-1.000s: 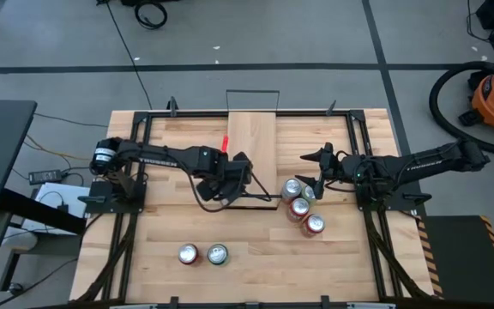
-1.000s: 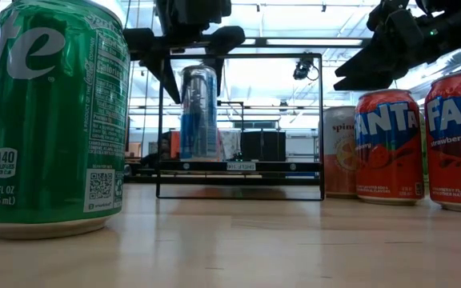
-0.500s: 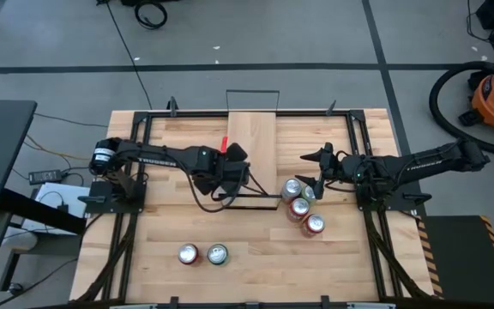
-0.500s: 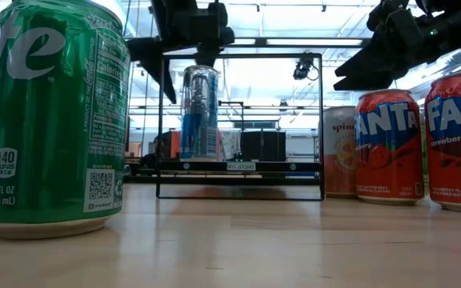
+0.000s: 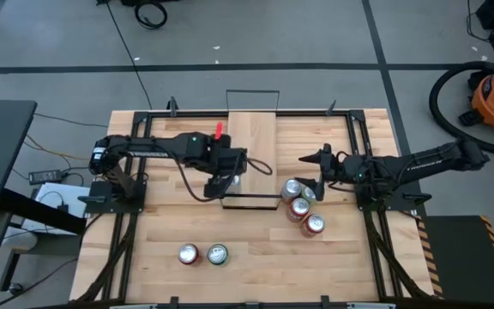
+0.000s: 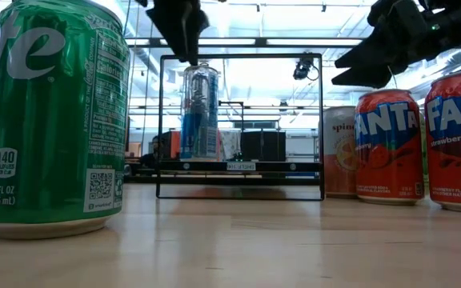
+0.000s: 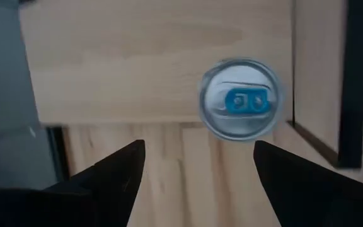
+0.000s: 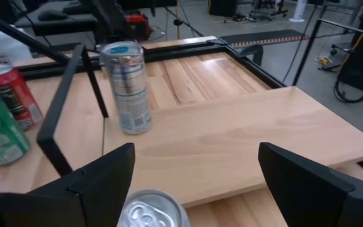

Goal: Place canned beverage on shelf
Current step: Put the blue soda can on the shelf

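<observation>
— What do we have at the left gripper point(image 7: 198, 150)?

— We see its two dark fingers point(image 7: 115, 170) spread apart with nothing between them. In the left wrist view only bare wood lies in the gap. From the low view, we place it above the silver-and-blue can point(image 7: 240, 99), clear of its top.

— And where is that can?

— It stands upright on the shelf point(image 5: 256, 142), at the near end of the board and close to its left edge. The black wire rail point(image 5: 251, 197) at that end runs just in front of it. Looking down the wrist camera, we see its lid with the blue tab and the light wood around it.

— What about the right gripper point(image 5: 309, 170)?

— It hangs to the right of the shelf with its fingers wide and empty. Just beside it we count four cans point(image 5: 299, 209) clustered on the tabletop point(image 5: 358, 249), and one silver lid shows right under it in the right wrist view.

— Anything else on the table?

— We see a red can point(image 5: 188, 254) and a green can point(image 5: 218, 254) side by side near the front edge, well apart from the shelf. In the low view the green one fills the left side, and we can read Fanta on two red cans point(image 6: 386, 144) at the right.
</observation>
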`<state>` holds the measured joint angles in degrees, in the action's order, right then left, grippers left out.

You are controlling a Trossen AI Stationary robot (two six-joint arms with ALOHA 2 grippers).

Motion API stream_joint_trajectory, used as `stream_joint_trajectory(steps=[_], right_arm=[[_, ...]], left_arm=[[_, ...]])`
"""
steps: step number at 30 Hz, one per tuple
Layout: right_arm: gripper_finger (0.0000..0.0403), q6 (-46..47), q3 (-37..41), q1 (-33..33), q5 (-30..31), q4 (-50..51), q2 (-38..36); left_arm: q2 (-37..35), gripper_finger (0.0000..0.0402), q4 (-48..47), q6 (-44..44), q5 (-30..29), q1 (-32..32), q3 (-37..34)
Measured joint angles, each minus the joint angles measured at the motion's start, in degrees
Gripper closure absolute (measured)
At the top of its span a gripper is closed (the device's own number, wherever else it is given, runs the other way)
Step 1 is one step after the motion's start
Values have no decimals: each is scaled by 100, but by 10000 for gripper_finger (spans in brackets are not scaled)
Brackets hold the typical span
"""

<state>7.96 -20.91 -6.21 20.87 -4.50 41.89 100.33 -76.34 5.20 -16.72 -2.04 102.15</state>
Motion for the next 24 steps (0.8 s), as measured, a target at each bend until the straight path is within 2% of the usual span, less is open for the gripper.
stream_joint_trajectory(steps=[8, 11, 18, 24], right_arm=[[55, -8, 0, -198, 23, -18, 0], [55, -1, 0, -237, 32, -22, 0], [55, -11, 0, -314, 45, -95, 0], [55, -33, 0, -315, 47, -128, 27]], left_arm=[[4, 86, 115, -2165, 263, -2, -2], [7, 86, 294, -2720, 287, -14, -2], [70, 86, 975, -3161, 264, -126, -42], [345, 86, 951, -3162, 255, -260, -50]])
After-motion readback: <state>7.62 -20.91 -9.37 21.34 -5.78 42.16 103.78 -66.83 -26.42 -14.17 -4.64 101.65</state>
